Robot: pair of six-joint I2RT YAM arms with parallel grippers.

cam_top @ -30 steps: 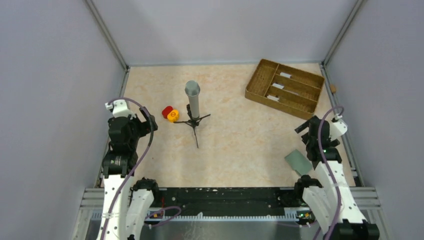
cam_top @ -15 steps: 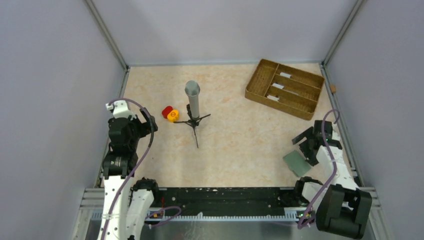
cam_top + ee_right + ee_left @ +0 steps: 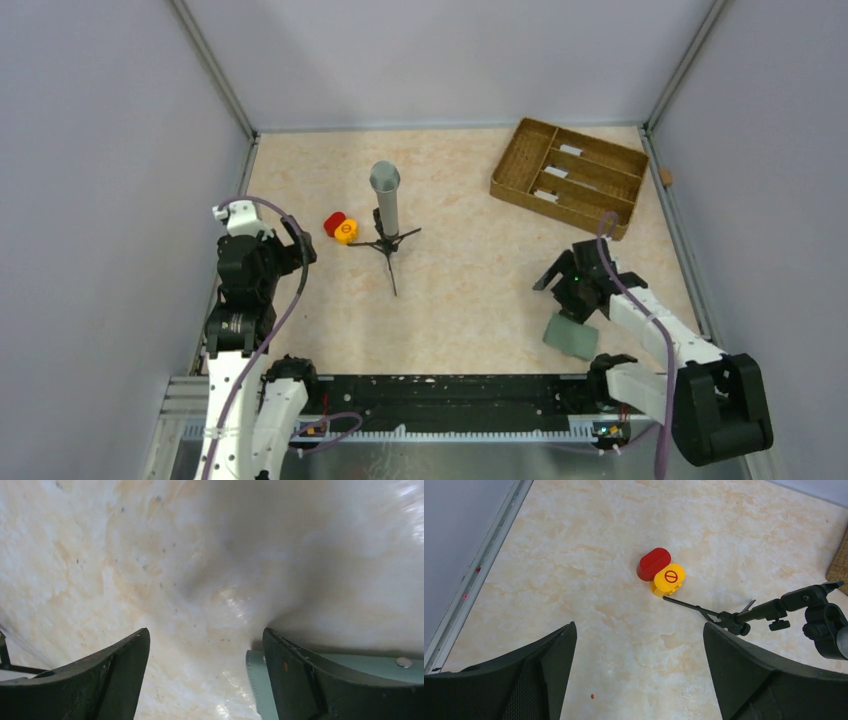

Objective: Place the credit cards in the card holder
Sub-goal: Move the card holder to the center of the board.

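Note:
The card holder (image 3: 571,338), a flat grey-green wallet, lies shut on the table near the front right. My right gripper (image 3: 577,298) hovers low just behind it, open. In the right wrist view my right gripper (image 3: 205,630) has bare table between its fingers, and the card holder's edge (image 3: 256,680) shows just inside the right finger (image 3: 310,680). Silvery credit cards (image 3: 556,172) lie in the compartments of the brown tray (image 3: 610,190) at the back right. My left gripper (image 3: 300,243) stays at the left side, and in its own view the left gripper (image 3: 639,625) is open and holds nothing.
A grey tube on a small black tripod (image 3: 385,205) stands mid-table, its legs (image 3: 724,616) reaching toward the left gripper. A red block (image 3: 654,563) and a yellow block (image 3: 668,577) sit together left of it. Grey walls enclose the table on three sides.
My right arm has swung from the right edge leftward and lowered over the table. The card holder has shifted a little left and toward the front. The left arm has not moved.

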